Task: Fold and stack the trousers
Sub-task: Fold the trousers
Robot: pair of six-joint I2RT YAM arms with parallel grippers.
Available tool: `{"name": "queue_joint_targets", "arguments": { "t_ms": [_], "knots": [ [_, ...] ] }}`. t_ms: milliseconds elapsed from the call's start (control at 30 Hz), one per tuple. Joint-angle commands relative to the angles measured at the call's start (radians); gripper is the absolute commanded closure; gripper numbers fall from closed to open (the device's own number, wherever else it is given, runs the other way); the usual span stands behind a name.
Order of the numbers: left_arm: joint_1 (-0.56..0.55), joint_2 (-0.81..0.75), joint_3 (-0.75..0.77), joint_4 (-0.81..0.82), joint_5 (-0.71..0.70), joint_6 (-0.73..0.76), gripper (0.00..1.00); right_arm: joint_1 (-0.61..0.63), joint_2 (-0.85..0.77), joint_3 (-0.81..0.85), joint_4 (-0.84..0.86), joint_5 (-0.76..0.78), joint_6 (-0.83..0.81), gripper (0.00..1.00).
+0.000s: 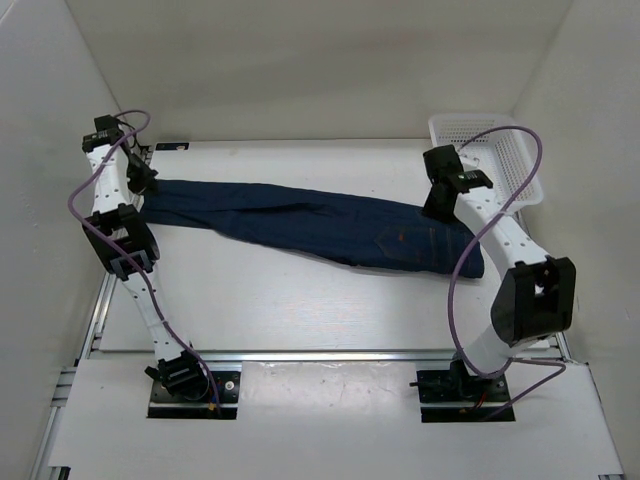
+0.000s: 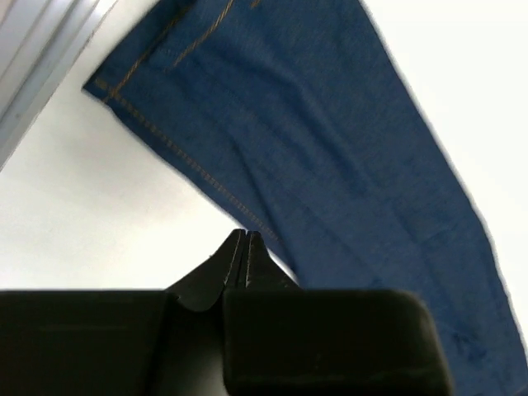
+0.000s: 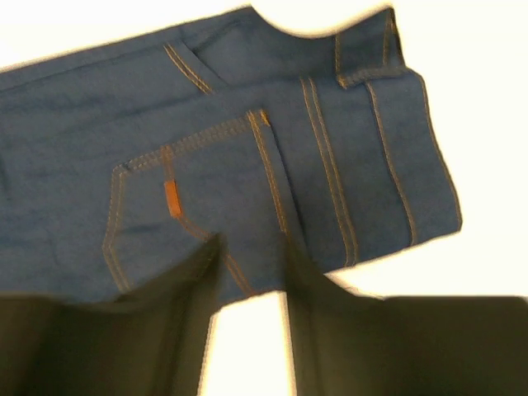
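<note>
Our left claw (image 2: pixel 241 244) is clenched on nothing, just beside the hem of the trousers (image 1: pixel 320 225). Our right claw (image 3: pixel 247 264) gapes above their waist. If we lift now, we risk missing the cloth.

A robotics lab cell — plain white walls (image 1: pixel 300 60), white table (image 1: pixel 300 300) on aluminium rails (image 1: pixel 90 320).

Counted one pair of jeans (image 1: pixel 320 225), dark blue denim. One back pocket (image 3: pixel 206 177) showed, with one orange tag (image 3: pixel 172 198). Robot arms were two: left arm (image 1: pixel 150 310), right arm (image 1: pixel 500 225). Grippers were two, two fingers each: left gripper (image 2: pixel 243 235), right gripper (image 3: pixel 252 243). One white mesh basket (image 1: pixel 455 128). Two purple cables: left cable (image 1: pixel 72 205), right cable (image 1: pixel 452 290). One table (image 1: pixel 300 300).
</note>
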Motion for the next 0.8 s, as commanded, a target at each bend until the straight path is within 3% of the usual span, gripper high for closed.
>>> {"name": "queue_joint_targets", "arguments": {
  "t_ms": [0, 67, 100, 133, 167, 233, 300, 333, 433, 633, 767],
  "knots": [
    [-0.005, -0.105, -0.082, 0.016, -0.013, 0.022, 0.9, 0.0, -0.085, -0.064, -0.013, -0.003, 0.013, 0.68],
    [-0.005, -0.116, -0.151, 0.043, 0.0, 0.022, 0.9, 0.0, -0.108, -0.108, -0.025, -0.032, 0.036, 0.71],
    [-0.005, -0.116, -0.171, 0.054, 0.009, 0.022, 0.86, -0.018, -0.133, -0.126, -0.025, -0.059, 0.045, 0.71],
    [-0.005, -0.125, -0.188, 0.064, 0.023, 0.022, 0.76, -0.03, -0.145, -0.148, -0.025, -0.09, 0.058, 0.71],
    [-0.005, -0.125, -0.201, 0.064, 0.046, 0.022, 0.35, -0.065, -0.156, -0.172, -0.025, -0.124, 0.073, 0.66],
    [-0.027, -0.115, -0.227, 0.064, 0.046, 0.022, 0.0, -0.117, -0.18, -0.26, 0.009, -0.272, 0.12, 0.53],
    [-0.036, -0.115, -0.256, 0.064, 0.046, 0.009, 0.0, -0.203, -0.214, -0.338, 0.062, -0.393, 0.14, 0.44],
    [-0.036, -0.115, -0.303, 0.079, 0.046, 0.009, 0.0, -0.229, -0.225, -0.413, 0.085, -0.447, 0.166, 0.35],
    [-0.036, -0.153, -0.418, 0.12, 0.046, -0.004, 0.0, -0.288, -0.268, -0.487, 0.133, -0.566, 0.188, 0.25],
    [-0.045, -0.152, -0.46, 0.154, 0.046, -0.022, 0.02, -0.328, -0.303, -0.554, 0.142, -0.601, 0.211, 0.22],
    [-0.063, -0.101, -0.44, 0.173, 0.055, -0.034, 0.03, -0.394, -0.262, -0.633, 0.245, -0.676, 0.229, 0.22]
  ]
}}
